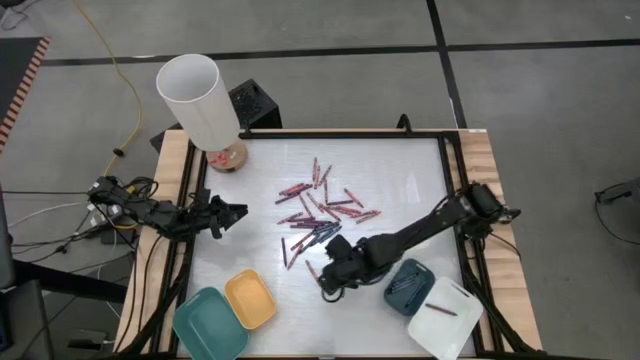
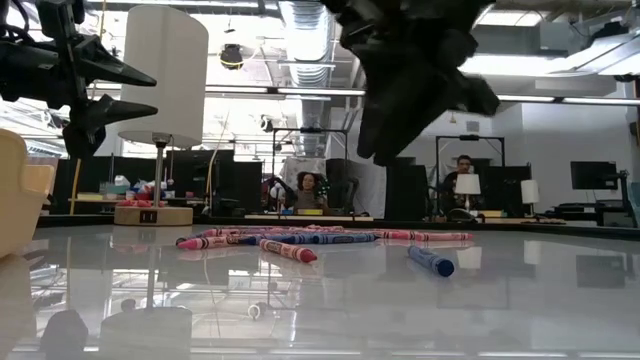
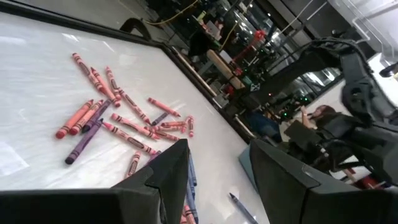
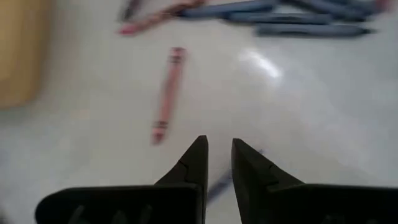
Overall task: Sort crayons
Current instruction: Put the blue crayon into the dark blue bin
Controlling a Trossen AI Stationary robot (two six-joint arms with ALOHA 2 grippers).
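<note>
One red crayon (image 4: 168, 93) lies alone left of and ahead of the right gripper (image 4: 217, 163), long axis nearly along its reach; its jaws stand narrowly parted, empty, lower centre overhead.

White table (image 1: 400, 170) w/ crayons (image 1: 320, 210) scattered mid, lamp (image 1: 205, 105) at far-left corner, 4 trays (image 1: 250, 298) along near edge.

Bright, even overhead light fills the scene. The glossy white counter (image 1: 400, 190) throws back pale glare patches and, seen from table height, mirrors the long ceiling strip lights (image 2: 300, 25). There the dark right hand (image 2: 400, 95) looms close, backlit and soft-edged. The right wrist picture is blurred throughout: the pink paper-wrapped crayon (image 4: 168, 93) is smeared, with a white hotspot beside it.
</note>
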